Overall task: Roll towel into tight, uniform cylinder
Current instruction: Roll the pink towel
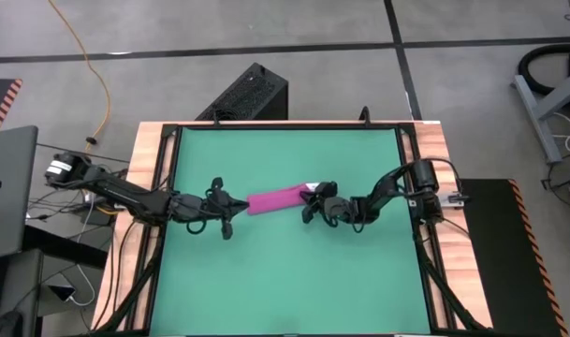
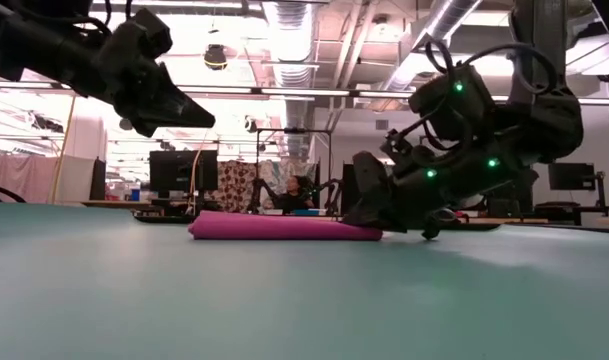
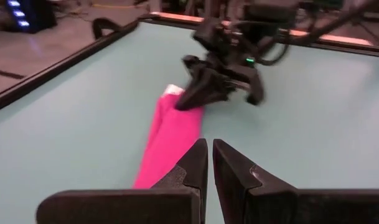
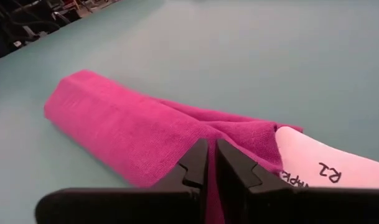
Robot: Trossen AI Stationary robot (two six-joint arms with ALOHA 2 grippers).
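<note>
The towel lies on the green mat as a short magenta roll, its white tag at the right end. It shows as a low sausage in the low view. My right gripper is part open, its tips down on the roll's tag end; the tag is beside them. I cannot tell if cloth is pinched. My left gripper is shut and empty, raised above the mat just off the roll's left end.
A black rail frames the mat on the wooden table. A black box stands on the floor beyond the far edge, and a laptop sits to the left. A person sits far behind in the room.
</note>
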